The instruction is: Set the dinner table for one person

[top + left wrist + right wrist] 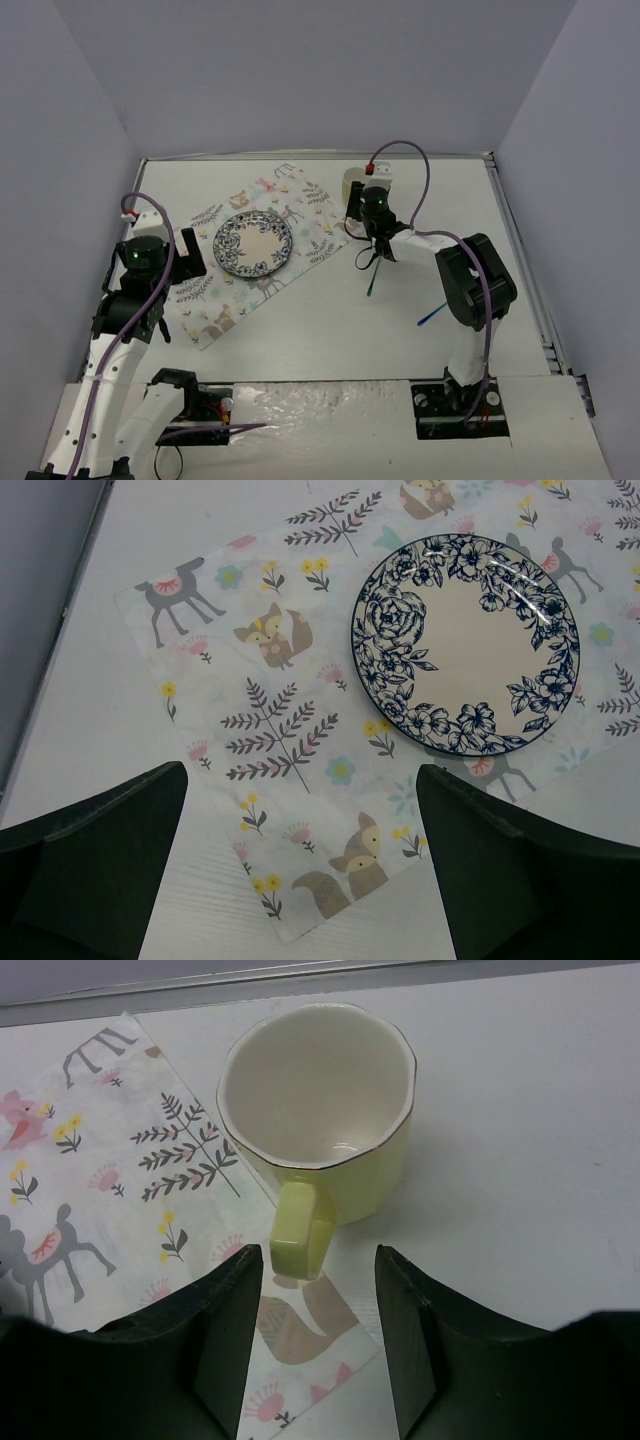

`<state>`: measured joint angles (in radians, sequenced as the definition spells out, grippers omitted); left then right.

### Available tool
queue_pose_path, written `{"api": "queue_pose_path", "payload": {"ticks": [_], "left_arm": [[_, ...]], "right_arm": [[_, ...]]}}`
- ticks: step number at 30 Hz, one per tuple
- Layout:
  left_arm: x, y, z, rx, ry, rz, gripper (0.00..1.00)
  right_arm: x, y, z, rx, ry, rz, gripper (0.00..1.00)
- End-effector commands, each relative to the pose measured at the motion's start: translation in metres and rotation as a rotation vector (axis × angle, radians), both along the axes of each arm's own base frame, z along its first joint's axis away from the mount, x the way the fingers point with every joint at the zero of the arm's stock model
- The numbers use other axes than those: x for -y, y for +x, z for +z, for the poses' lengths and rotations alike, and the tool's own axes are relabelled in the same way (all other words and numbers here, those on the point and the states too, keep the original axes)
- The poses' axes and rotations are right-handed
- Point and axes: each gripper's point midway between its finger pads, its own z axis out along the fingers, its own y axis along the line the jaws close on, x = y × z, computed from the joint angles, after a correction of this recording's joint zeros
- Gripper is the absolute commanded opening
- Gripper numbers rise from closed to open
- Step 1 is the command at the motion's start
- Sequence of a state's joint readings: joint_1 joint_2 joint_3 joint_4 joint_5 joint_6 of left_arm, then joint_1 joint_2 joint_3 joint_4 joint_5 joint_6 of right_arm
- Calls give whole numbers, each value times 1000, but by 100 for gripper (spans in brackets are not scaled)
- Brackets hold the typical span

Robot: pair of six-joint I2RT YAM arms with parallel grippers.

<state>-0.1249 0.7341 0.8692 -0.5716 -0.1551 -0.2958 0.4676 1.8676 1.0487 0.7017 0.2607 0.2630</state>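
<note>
- dinner table (330, 340): white top, fills the floor of the grey-walled enclosure; both arm bases sit at its near edge.
- floral animal-print placemat (215, 300): lies flat and skewed on the left half of the table, one corner toward the near-left, the opposite corner toward the far edge.
- blue-patterned plate (253, 243): sits on the middle of the placemat, nothing on it.
- yellow mug (315, 1090): upright, near the far edge, just beside the placemat's far-right corner; its handle reaches out over the mat edge.
- thin green utensil (373, 270) and thin blue utensil (432, 317): lie on the bare table right of the mat, well apart; type not readable.
- left gripper (300, 780): over the near-left part of the placemat, jaws spread wide, holding nothing.
- right gripper (318, 1270): at the mug, jaws partly apart, handle tip just between the fingertips; a gap shows, no grip.
</note>
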Motion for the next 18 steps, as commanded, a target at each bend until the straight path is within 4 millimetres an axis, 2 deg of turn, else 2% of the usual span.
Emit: {"api": "queue_pose_path", "payload": {"ticks": [1,18], "left_arm": [[0,7,18,70,-11,9,97],[-1,7,18,75,-11,10,97]], "right_arm": [[-17,22,47,139,46,1,44],[-16,40,37,121,10,-58,34]]}}
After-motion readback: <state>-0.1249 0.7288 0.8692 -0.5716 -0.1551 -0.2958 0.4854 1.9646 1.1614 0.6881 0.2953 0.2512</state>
